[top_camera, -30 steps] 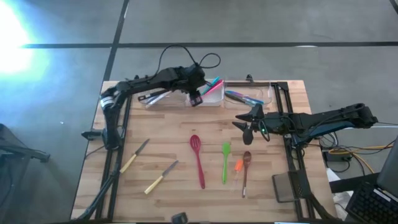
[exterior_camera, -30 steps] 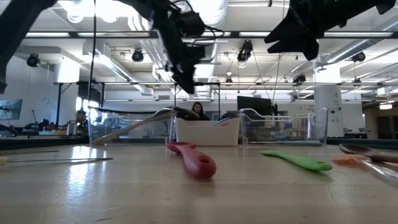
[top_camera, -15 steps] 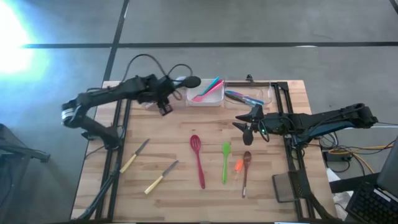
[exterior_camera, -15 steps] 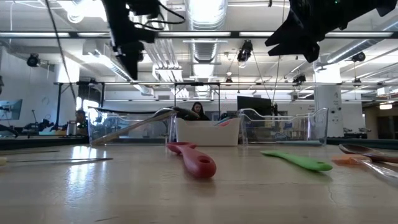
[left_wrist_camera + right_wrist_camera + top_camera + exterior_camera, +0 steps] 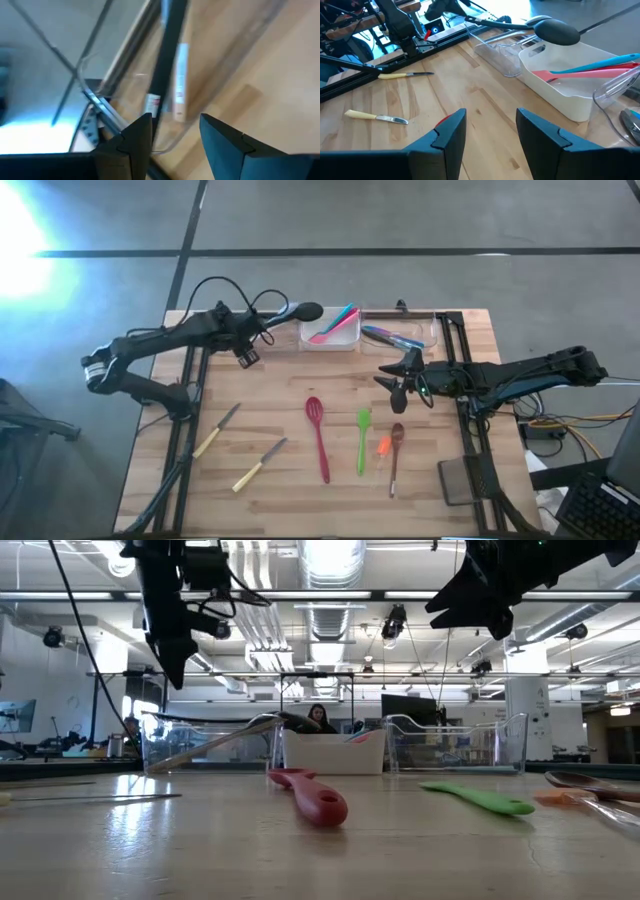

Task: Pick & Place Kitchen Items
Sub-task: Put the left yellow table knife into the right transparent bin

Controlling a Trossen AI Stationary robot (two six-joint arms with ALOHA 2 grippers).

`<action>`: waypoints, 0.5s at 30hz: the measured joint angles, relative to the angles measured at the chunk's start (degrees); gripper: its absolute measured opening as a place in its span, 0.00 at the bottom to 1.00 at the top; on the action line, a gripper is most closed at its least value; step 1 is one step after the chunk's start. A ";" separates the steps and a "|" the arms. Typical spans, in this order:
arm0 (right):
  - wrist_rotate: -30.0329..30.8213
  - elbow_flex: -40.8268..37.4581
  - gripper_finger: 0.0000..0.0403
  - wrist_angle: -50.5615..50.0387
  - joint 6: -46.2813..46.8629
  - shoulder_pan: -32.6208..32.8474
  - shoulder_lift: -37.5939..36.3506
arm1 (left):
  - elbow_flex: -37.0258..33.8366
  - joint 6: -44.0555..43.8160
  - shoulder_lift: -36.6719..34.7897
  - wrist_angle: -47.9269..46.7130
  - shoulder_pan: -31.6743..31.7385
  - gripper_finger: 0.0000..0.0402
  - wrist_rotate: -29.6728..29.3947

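My left gripper (image 5: 245, 359) hangs open and empty above the left clear tray (image 5: 167, 142), at the table's far left. That tray holds a black-handled utensil (image 5: 165, 60) and a pale-handled one (image 5: 181, 82). The black ladle (image 5: 303, 311) lies along it, its head (image 5: 557, 31) by the white tray (image 5: 345, 340). The white tray holds pink and teal utensils (image 5: 585, 70). My right gripper (image 5: 394, 383) hovers open right of centre. On the table lie a red slotted spatula (image 5: 319, 435), a green spoon (image 5: 362, 438), a brown spoon (image 5: 396, 452) and two knives (image 5: 216, 429), (image 5: 259, 463).
A second clear tray (image 5: 405, 336) with several utensils stands right of the white tray. A small orange piece (image 5: 384, 446) lies between the green and brown spoons. A dark pad (image 5: 460, 480) sits at the near right. Bare wood shows at the table's centre and near left.
My left gripper has swung from above the white tray toward the table's left edge and turned as it went. It now hangs over the left clear tray, still with nothing between its fingers.
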 joint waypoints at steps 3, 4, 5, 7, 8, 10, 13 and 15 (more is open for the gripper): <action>0.02 0.00 0.41 0.03 0.59 0.00 0.00 | -0.04 0.88 0.86 0.06 1.49 0.42 -1.14; 0.02 0.00 0.41 0.03 0.58 0.00 0.00 | -0.12 0.94 1.16 0.07 1.97 0.42 -1.50; 0.02 0.00 0.41 0.03 0.58 0.00 0.00 | -0.35 1.37 1.46 0.33 2.41 0.42 -2.22; 0.02 0.00 0.41 0.04 0.58 0.00 0.00 | -1.26 2.54 1.99 1.06 3.20 0.42 -4.57; 0.02 0.00 0.41 0.03 0.57 0.00 0.00 | -1.80 3.10 2.23 1.70 3.55 0.42 -5.69; 0.03 -0.05 0.41 0.08 0.56 0.00 0.00 | -2.75 3.47 2.70 3.15 4.31 0.42 -5.70; 0.03 -0.15 0.41 0.09 0.54 0.00 0.00 | -4.21 4.10 3.22 5.95 5.00 0.42 -4.72; 0.04 -0.23 0.41 0.08 0.53 0.00 0.00 | -5.06 4.76 3.67 7.72 5.44 0.42 -4.58</action>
